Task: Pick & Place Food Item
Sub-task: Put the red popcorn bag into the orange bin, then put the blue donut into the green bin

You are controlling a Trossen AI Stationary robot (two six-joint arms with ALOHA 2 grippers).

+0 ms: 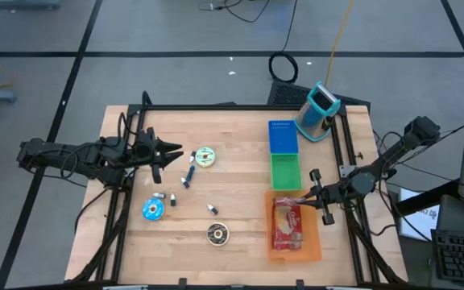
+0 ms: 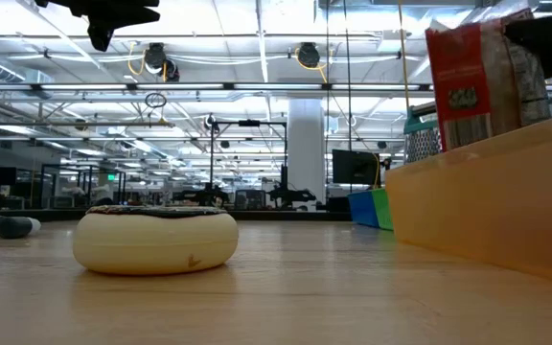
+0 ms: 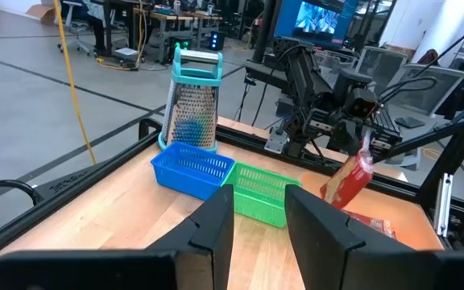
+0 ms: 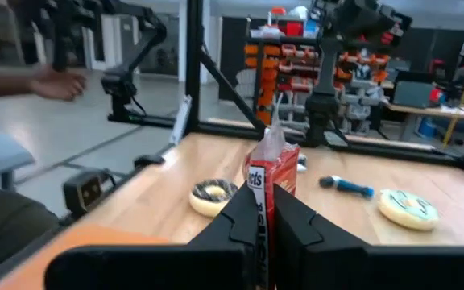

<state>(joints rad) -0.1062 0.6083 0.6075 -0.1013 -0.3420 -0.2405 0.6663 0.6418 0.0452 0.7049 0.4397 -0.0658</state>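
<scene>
A red food packet (image 1: 287, 224) is over the orange tray (image 1: 316, 251) at the table's near right. My right gripper (image 1: 309, 193) is shut on the packet. In the left wrist view the packet (image 3: 346, 181) hangs slanting below that gripper (image 3: 364, 143). In the low view the packet (image 2: 477, 81) rises above the tray wall (image 2: 477, 211), which hides its lower end. My left gripper (image 1: 164, 153) hovers open over the table's left side with nothing between its fingers (image 3: 216, 225). My right gripper pinches one end of the packet (image 4: 266, 187) between its two fingers. They come about level from the table's right side. The packet hangs tilted from the held end (image 3: 362, 157). Whether its lower end touches the tray floor I cannot tell.
A green basket (image 1: 286, 171), a blue basket (image 1: 283, 137) and a grater (image 1: 319, 111) stand in a row behind the tray. Toy donuts (image 1: 217, 234) (image 1: 153, 210) (image 1: 205, 157), a blue marker (image 1: 190, 173) and small bits lie left of centre. A person's hand (image 4: 55, 82) shows beyond the table.
</scene>
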